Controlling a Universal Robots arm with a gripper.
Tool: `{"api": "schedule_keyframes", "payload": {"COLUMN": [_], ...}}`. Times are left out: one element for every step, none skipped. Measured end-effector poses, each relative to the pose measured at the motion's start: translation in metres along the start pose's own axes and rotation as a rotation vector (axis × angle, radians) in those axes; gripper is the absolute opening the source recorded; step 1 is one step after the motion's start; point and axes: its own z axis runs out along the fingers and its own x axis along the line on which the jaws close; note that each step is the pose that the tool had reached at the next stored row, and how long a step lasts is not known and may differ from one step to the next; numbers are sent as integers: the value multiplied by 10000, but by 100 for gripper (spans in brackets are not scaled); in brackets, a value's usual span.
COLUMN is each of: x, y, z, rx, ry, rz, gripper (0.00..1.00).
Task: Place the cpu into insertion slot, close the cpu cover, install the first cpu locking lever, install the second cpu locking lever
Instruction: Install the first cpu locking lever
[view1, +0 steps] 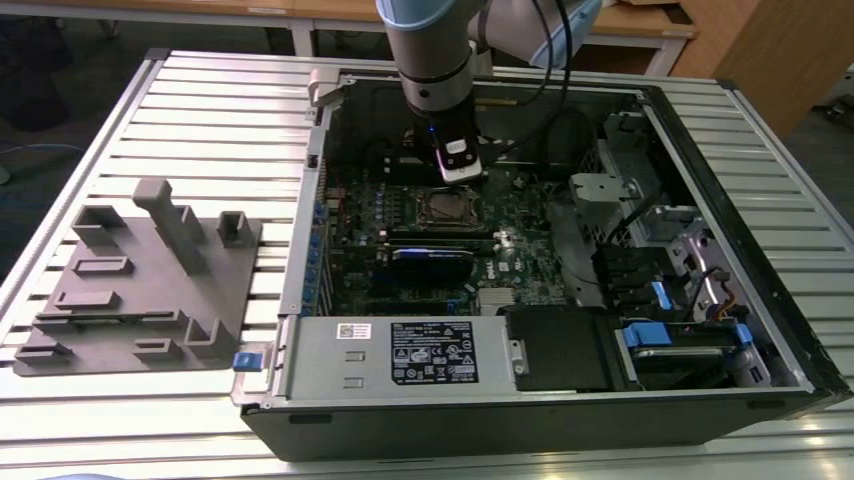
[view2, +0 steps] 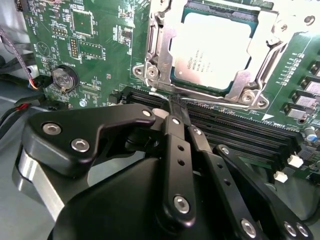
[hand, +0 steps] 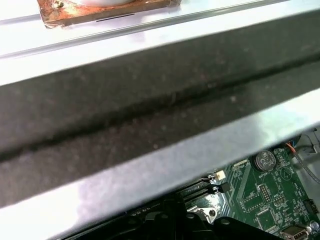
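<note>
Hovering beside the cpu cover (view2: 159, 47), the gripper (view2: 173, 103) (fingers (view2: 173, 125) pinched together) is aiming at a locking lever (view2: 159, 92): cpu (view2: 212, 47) seated, cover down, levers seemingly left.

Print on the cpu (view2: 212, 47) and power supply label (view1: 433, 352): unreadable.

In the exterior view the arm (view1: 434, 60) is cut off by the edge at twelve o'clock. The gripper (view1: 461, 178) hangs just at twelve o'clock of the chip (view1: 447, 208) and hides part of the board (view1: 534, 260) behind it. How the chip is latched is too small to tell. In the second wrist view the gripper's black body covers much of the board, and the cover (view2: 159, 50) overlaps the chip's rim and runs past the picture's edge. In the first wrist view a grey bar (hand: 150, 115) hides most of the board.
</note>
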Motion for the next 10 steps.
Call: {"api": "schedule_keyframes", "payload": {"x": [0, 0, 0, 0, 0, -1, -4, -6, -7, -8], "y": [0, 0, 0, 1, 1, 3, 7, 10, 12, 13], "z": [0, 0, -1, 0, -2, -10, -22, -35, -43, -44], "rx": [6, 7, 7, 8, 9, 11, 8, 7, 7, 5], "ry": [-2, -2, -2, -3, -2, -2, -3, -3, -3, -4], "rz": [-2, -2, -3, -2, -2, -2, -2, -2, -2, -2], "gripper": [11, 11, 11, 11, 11, 11, 11, 11, 11, 11]}}
